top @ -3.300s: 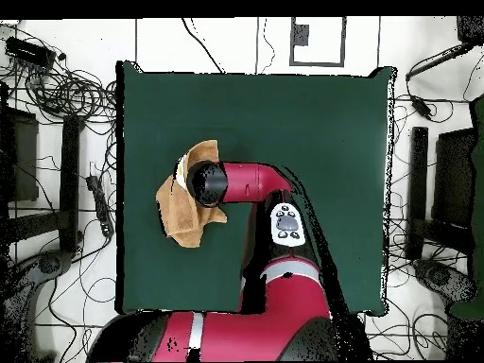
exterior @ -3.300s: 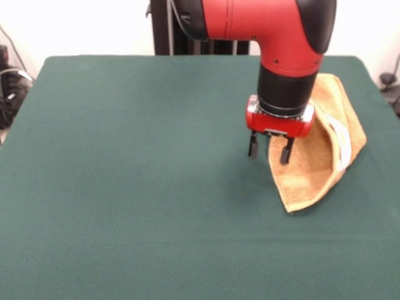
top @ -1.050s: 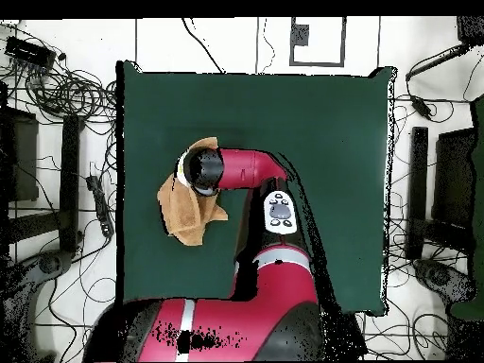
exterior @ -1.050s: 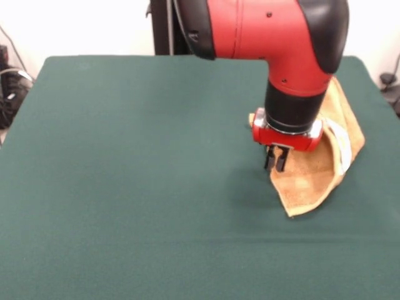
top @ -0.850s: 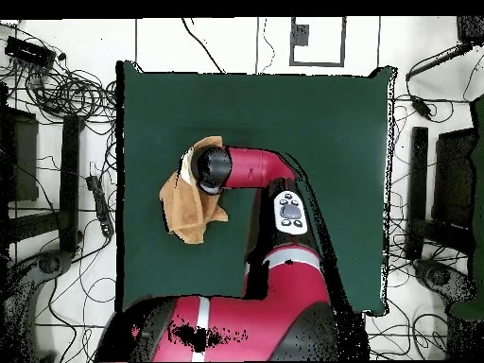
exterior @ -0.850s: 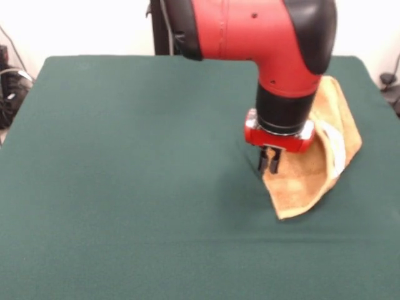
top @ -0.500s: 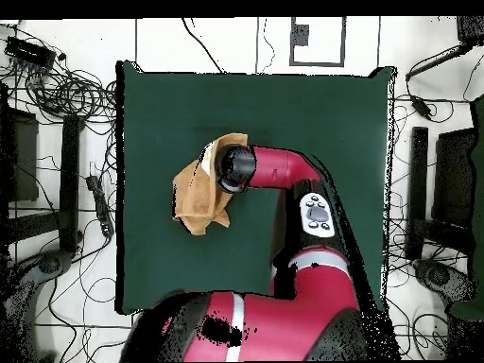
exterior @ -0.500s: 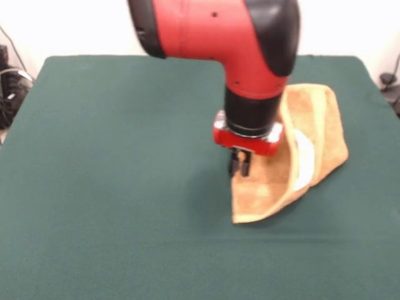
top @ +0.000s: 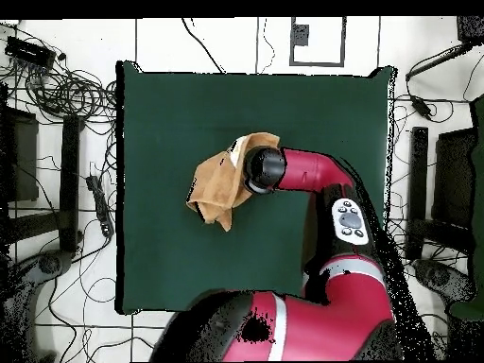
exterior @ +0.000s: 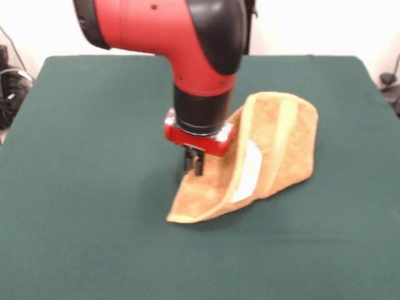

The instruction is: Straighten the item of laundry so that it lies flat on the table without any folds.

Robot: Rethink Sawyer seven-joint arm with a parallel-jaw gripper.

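Observation:
The golden-orange towel [exterior: 275, 147] lies folded on the dark green table [exterior: 94, 206], right of centre in the front view. A paler woven band runs along its folded edge and a small white tag [exterior: 248, 169] shows. My gripper [exterior: 193, 162] is shut on the towel's left edge and holds that edge down at the table. In the overhead view the towel [top: 213, 184] sits left of centre on the table [top: 312, 113], with the arm's wrist covering the gripper.
The red arm [top: 312, 170] reaches in over the table from the lower right in the overhead view. Cables and stands lie on the floor around the table.
My gripper closed on the towel's edge and has dragged it leftward in the front view. The towel moved with it toward the table's middle and opened out somewhat.

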